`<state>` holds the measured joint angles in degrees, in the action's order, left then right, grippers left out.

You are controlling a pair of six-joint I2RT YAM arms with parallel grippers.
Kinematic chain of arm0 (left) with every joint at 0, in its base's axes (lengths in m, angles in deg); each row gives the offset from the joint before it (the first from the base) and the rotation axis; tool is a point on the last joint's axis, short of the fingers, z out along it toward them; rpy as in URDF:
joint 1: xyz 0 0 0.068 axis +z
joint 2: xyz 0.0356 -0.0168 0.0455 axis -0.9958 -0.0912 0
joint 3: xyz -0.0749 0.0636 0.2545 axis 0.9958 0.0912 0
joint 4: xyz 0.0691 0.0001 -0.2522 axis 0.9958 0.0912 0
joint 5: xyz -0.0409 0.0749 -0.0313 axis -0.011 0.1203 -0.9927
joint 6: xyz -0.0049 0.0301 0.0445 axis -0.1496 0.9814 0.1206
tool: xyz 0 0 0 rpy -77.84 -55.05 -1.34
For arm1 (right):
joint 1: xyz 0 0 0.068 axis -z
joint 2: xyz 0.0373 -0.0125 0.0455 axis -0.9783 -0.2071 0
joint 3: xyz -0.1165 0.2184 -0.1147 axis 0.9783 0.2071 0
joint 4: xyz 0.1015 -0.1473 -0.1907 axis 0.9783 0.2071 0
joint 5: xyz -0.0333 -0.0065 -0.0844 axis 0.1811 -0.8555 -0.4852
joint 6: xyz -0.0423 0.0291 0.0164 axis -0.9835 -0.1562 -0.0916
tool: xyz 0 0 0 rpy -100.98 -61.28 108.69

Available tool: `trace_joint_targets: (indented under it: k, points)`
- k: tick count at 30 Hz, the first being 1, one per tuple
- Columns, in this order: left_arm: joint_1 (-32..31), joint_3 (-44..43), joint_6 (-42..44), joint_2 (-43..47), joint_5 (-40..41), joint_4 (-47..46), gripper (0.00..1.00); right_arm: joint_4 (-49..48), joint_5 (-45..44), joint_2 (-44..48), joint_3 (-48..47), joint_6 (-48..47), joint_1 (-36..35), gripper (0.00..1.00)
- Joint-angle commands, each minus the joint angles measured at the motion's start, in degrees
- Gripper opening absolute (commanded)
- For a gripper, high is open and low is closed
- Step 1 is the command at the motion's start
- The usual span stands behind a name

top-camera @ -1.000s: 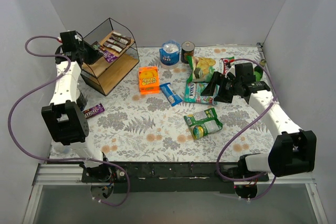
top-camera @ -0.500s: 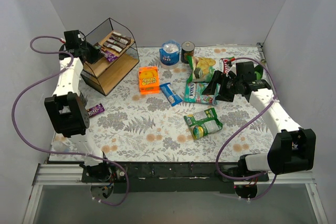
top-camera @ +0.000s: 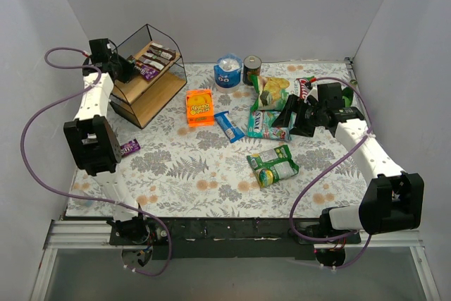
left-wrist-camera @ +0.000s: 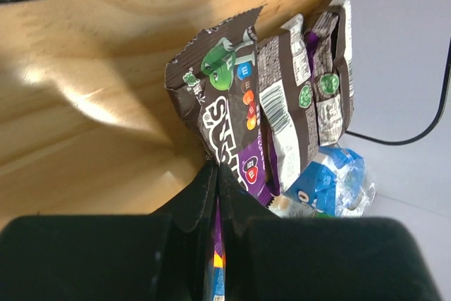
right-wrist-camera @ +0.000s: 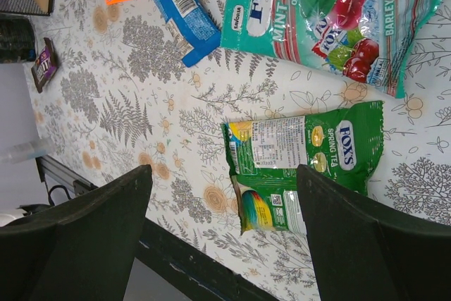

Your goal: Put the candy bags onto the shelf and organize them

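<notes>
The shelf (top-camera: 151,96) stands at the back left, with several brown and purple candy bags (top-camera: 156,58) on its upper wooden board. My left gripper (top-camera: 124,70) is at that upper tier. In the left wrist view it (left-wrist-camera: 216,171) is shut on a purple bag (left-wrist-camera: 252,163) that lies against the brown bags (left-wrist-camera: 282,96) on the board (left-wrist-camera: 91,68). My right gripper (top-camera: 290,116) is open and empty above the teal bag (top-camera: 266,126). In the right wrist view it (right-wrist-camera: 225,195) hangs over the green Fox's bag (right-wrist-camera: 310,153).
On the table lie an orange box (top-camera: 199,106), a blue bar (top-camera: 229,126), a green bag (top-camera: 273,164) and a small purple bag (top-camera: 129,148). A large green chip bag (top-camera: 271,91), a blue can (top-camera: 227,72) and a dark can (top-camera: 252,68) stand at the back.
My left arm has swung back and to the right, bringing its gripper further in over the shelf's upper tier. The right arm has barely moved.
</notes>
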<state>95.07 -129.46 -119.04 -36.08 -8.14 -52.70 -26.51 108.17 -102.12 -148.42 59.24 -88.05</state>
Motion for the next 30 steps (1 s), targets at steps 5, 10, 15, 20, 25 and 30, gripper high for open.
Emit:
trace_joint_targets:
  k: [5,10,15,20,25,30]
  points:
    - [-0.02,-4.28,-0.79,-1.47,1.36,-0.08,0.00,-1.08,0.51,0.53,-1.62,-0.66,0.86,0.90]
    - [-0.11,-3.67,-0.96,-0.86,1.71,-0.17,0.19,-1.17,0.69,0.27,-1.54,-0.49,1.03,0.90]
    - [-0.11,-3.06,-1.23,0.72,2.59,-0.08,0.39,-1.26,0.95,0.18,-1.62,-0.57,1.12,0.90]
    - [-0.11,-2.44,-0.79,4.14,2.94,-0.70,0.50,-1.35,1.30,-0.08,-1.45,-0.66,1.21,0.90]
    - [-0.11,-4.02,0.09,7.13,1.97,0.71,0.60,-1.61,2.09,-0.35,-1.45,-0.49,1.30,0.90]
    - [-0.02,-4.29,1.23,12.83,-0.22,0.44,0.76,-1.35,2.18,-0.26,-1.71,-0.66,1.21,0.91]
